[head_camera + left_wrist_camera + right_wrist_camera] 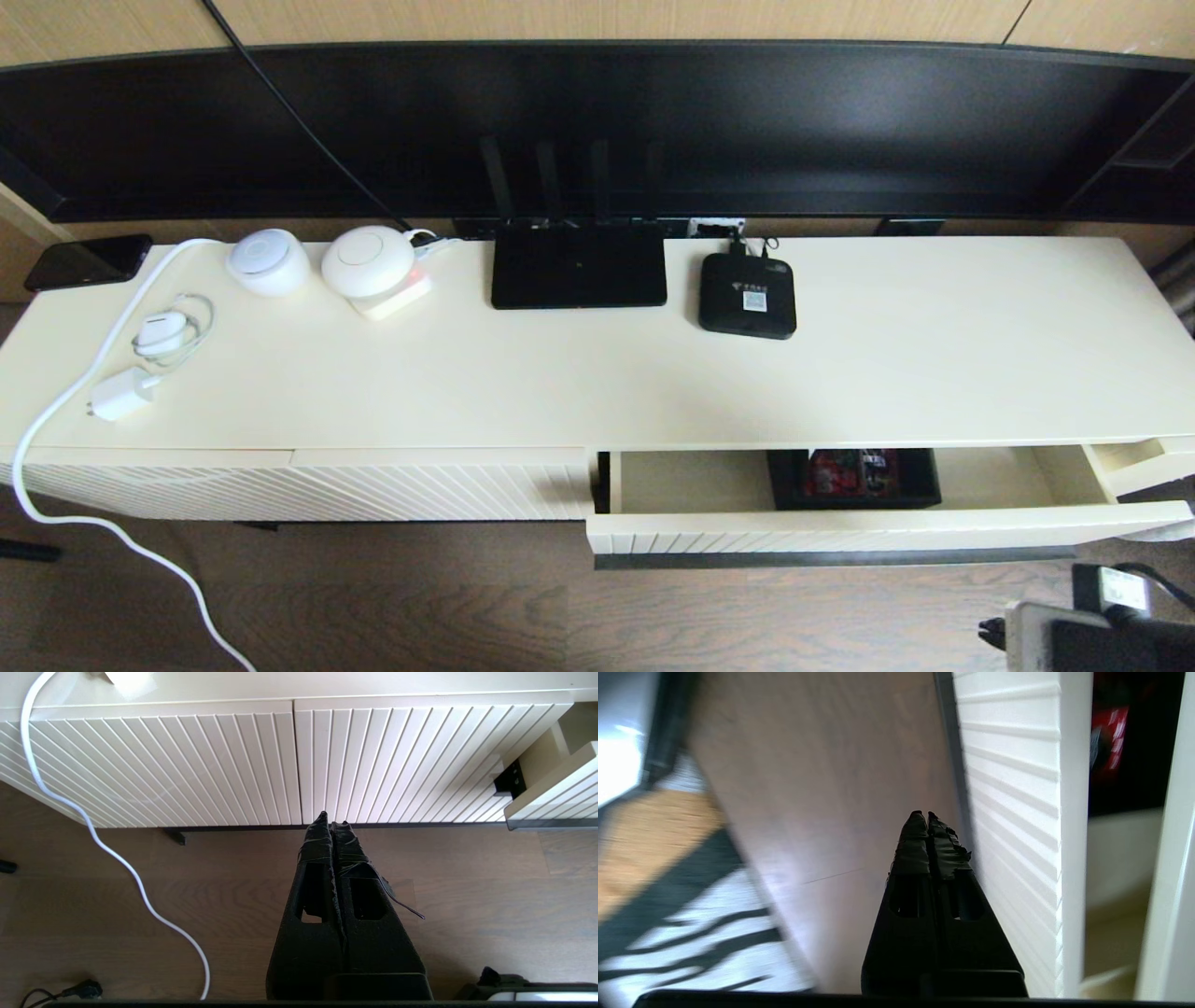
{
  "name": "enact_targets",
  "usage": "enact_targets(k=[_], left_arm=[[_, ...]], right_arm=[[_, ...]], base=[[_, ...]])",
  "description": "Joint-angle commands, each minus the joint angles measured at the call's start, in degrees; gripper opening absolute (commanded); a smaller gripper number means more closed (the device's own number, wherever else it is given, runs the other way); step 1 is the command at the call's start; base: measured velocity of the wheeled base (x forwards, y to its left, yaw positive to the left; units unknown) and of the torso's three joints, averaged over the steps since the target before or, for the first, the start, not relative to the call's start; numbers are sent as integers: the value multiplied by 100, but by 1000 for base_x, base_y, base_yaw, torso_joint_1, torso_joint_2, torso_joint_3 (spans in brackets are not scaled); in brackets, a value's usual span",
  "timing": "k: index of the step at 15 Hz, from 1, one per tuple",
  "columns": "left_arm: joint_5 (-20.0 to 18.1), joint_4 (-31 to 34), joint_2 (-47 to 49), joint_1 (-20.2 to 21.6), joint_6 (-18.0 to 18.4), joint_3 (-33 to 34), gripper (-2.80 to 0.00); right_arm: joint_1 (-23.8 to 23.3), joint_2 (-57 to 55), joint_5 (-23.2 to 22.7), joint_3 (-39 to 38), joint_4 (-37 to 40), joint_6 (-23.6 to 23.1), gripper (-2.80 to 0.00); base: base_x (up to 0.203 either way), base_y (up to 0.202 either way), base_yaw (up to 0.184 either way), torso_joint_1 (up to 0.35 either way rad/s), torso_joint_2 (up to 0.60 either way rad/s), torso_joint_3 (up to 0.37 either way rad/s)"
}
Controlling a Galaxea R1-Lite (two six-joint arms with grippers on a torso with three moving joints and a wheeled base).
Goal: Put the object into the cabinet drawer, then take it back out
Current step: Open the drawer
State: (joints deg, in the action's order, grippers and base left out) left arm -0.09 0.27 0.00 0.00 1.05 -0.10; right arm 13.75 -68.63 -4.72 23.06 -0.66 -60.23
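Cream lacquer, black plastic and brown wood grain.

The cabinet top (887, 373) is smooth, satin cream; the cabinet drawer (840, 534) has a vertically ribbed cream front, a dark matt handle strip (831, 559) and a smooth interior. The panel (163, 770) beside it carries diagonal ribs in the same finish. The organizer box (854, 478) looks like matt black plastic, with glossy red packets (850, 471) inside. The router (579, 266) and set-top box (747, 295) are smooth black plastic, the latter bearing a paper-like white sticker. The floor (467, 905) is matt wood plank. Both grippers' fingertips, left (332, 823) and right (923, 820), are wrapped in rough, wrinkled black tape.
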Motion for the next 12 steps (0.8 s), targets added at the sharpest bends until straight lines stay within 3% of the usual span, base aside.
enact_targets(k=[1,2,4,9,10,12], left_arm=[[1,0,9,0,1,1,-280],[1,0,9,0,1,1,-280],[1,0,0,0,1,1,-280],[1,0,9,0,1,-8,-280],[1,0,9,0,1,1,-280],[1,0,9,0,1,1,-280]], right_arm=[[-1,548,34,645,1567,735,-280],[-24,572,71,1013,2143,1493,-280],[-60,317,112,1371,2546,2961,-280],[17,-884,182,2075,2378,5780,-280],[41,-1092,196,2278,2097,6180,-280],[56,-1317,506,2451,1580,6351,-280]], base=[[0,0,0,0,0,0],[0,0,0,0,0,0],[0,0,0,0,0,0],[0,0,0,0,0,0],[0,0,0,0,0,0],[0,0,0,0,0,0]])
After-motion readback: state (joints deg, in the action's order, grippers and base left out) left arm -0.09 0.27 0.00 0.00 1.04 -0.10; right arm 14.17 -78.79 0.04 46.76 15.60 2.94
